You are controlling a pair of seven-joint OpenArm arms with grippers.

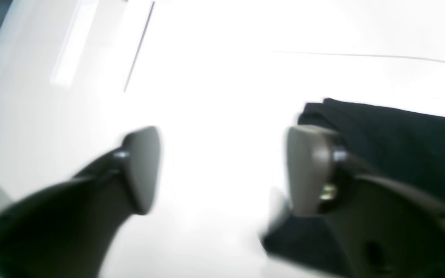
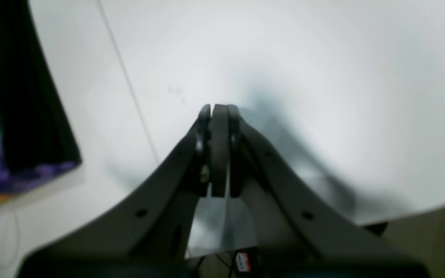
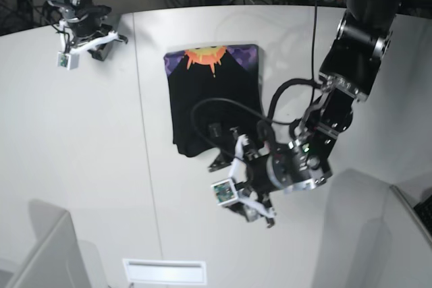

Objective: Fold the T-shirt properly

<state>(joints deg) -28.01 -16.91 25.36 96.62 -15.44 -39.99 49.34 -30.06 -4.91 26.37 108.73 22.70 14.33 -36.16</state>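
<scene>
The T-shirt (image 3: 212, 102) lies folded into a rough rectangle near the middle of the white table (image 3: 81, 166), black side mostly up, with a strip of purple and orange sun print showing along its far edge. The near edge looks a bit bunched and uneven.

The left gripper (image 1: 222, 170) is at the shirt's near right corner, jaws wide apart with bare table between them. One finger (image 1: 311, 170) overlaps the black cloth in view; blur makes it hard to say if it touches. In the base view this arm (image 3: 337, 99) reaches in from the right, wrist by the shirt's near edge.

The right gripper (image 2: 219, 116) hangs over bare table at the far left corner, well apart from the shirt, jaws pressed together with nothing between them. Its wrist view catches a shirt corner (image 2: 14, 154) with purple and orange print at the left edge.

A thin seam line (image 3: 143, 133) runs across the table, just left of the shirt.
</scene>
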